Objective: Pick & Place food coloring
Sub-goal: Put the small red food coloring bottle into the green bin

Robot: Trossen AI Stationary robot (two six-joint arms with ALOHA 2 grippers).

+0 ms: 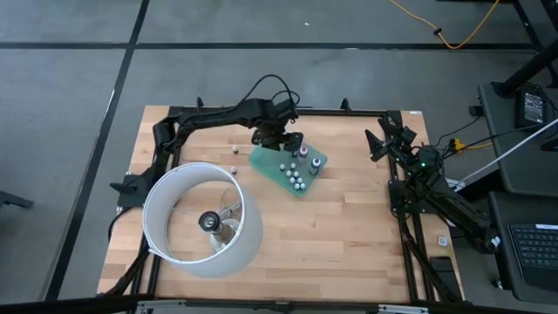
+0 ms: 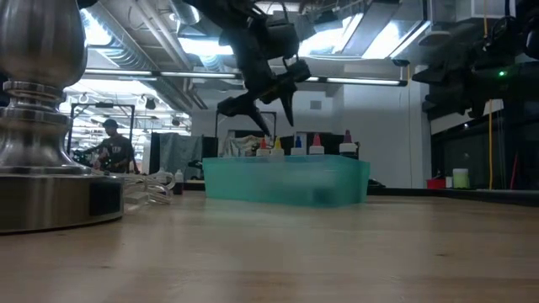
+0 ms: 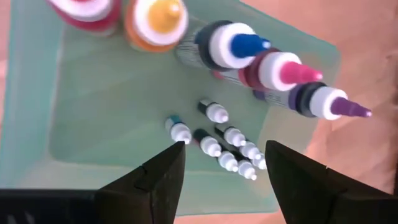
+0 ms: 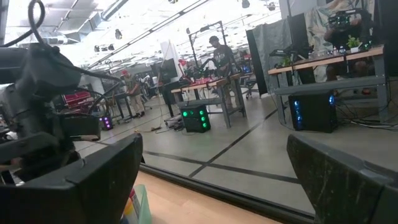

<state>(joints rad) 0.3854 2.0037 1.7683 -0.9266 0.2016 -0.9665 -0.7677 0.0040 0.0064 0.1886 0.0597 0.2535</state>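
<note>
The food coloring bottles [image 1: 297,174] stand in a shallow green tray [image 1: 266,162] at the table's far middle. In the left wrist view, several tiny white-capped bottles [image 3: 217,140] cluster together, and taller blue, pink, purple, orange and red ones [image 3: 236,46] line the tray's [image 3: 99,106] edge. My left gripper [image 3: 227,155] hovers open above the tray, pointing down, and touches nothing; the low view shows its fingertips just above the bottle tips [image 2: 296,145]. Two stray bottles [image 1: 234,151] lie on the wood left of the tray. My right gripper [image 4: 214,174] waits open at the far right edge [image 1: 381,139].
A big white drum-shaded lamp [image 1: 248,222] with a metal base [image 2: 42,126] fills the near-left quarter of the table, its cord running toward the tray. Bare wood [image 1: 349,235] lies near and right of the tray. People stand in the room beyond.
</note>
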